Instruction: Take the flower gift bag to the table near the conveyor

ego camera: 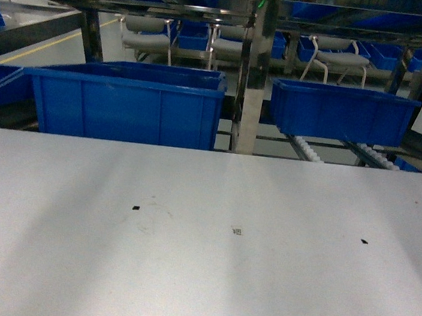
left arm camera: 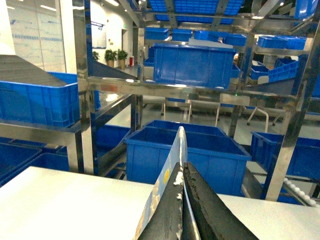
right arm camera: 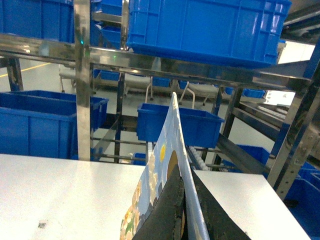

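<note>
Left gripper (left arm camera: 184, 200) is pinched tight on a thin printed edge of the flower gift bag (left arm camera: 172, 165), holding it upright above the table (left arm camera: 60, 205) — and the right gripper (right arm camera: 184, 210) is clamped the same way on the bag's floral panel (right arm camera: 162, 155). From the head camera neither arm nor bag shows, only the white table (ego camera: 200, 262) with 3 tiny black markers (ego camera: 135, 207). Beyond the table's far edge stands the conveyor (ego camera: 306, 147) — steel rack, white rollers, 2 blue bins (ego camera: 126, 100) sitting on its lanes.
</note>
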Tool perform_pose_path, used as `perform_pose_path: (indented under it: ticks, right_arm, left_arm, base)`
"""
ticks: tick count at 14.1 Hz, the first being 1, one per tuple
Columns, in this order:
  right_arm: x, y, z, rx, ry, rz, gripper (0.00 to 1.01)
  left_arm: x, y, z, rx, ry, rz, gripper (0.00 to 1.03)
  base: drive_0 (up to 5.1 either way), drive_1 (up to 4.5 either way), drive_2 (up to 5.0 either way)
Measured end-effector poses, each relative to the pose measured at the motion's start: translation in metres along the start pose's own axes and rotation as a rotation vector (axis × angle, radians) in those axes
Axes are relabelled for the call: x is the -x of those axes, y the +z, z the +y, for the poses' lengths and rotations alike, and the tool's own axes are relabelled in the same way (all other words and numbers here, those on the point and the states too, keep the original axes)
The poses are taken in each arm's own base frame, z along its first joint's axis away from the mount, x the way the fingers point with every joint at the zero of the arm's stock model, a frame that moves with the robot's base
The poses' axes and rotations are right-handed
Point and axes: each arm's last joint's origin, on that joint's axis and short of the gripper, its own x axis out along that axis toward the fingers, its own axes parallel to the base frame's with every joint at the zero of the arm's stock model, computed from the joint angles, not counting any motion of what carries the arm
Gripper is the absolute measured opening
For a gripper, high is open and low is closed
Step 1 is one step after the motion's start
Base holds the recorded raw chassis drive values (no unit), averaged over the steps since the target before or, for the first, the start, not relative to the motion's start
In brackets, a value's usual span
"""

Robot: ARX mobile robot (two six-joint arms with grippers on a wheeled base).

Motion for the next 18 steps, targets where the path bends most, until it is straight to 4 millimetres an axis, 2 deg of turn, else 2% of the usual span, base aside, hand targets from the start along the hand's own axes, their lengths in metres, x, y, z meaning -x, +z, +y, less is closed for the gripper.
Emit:
perform_pose_path:
  ticks: [7,14,16,18]
  right_arm:
    - [0.000,0.000,0.000,0.000,-0.006,-0.002,0.02]
    - [-0.002,-0.001,0.001,0.002,0.016,-0.015,0.02]
    - [-0.011,-0.010,0.004,0.004,0.063,-0.011,0.02]
    - [-0.030,-0.034,0.009,-0.003,0.109,0.040,0.02]
  left_arm:
    - [0.000,0.000,0.000,0.000,-0.006,0.000,0.02]
    - [0.000,0.000,0.000,-0.001,-0.007,0.004,0.02]
    - [0.000,0.000,0.000,-0.001,-0.006,0.003,0.02]
    - [0.000,0.000,0.000,-0.001,-0.007,0.004,0.02]
  base:
    - [0.0,4.07,-4.1]
    - [0.0,0.00,0.0]
    - [0.0,0.00,0.0]
    - [0.0,0.00,0.0]
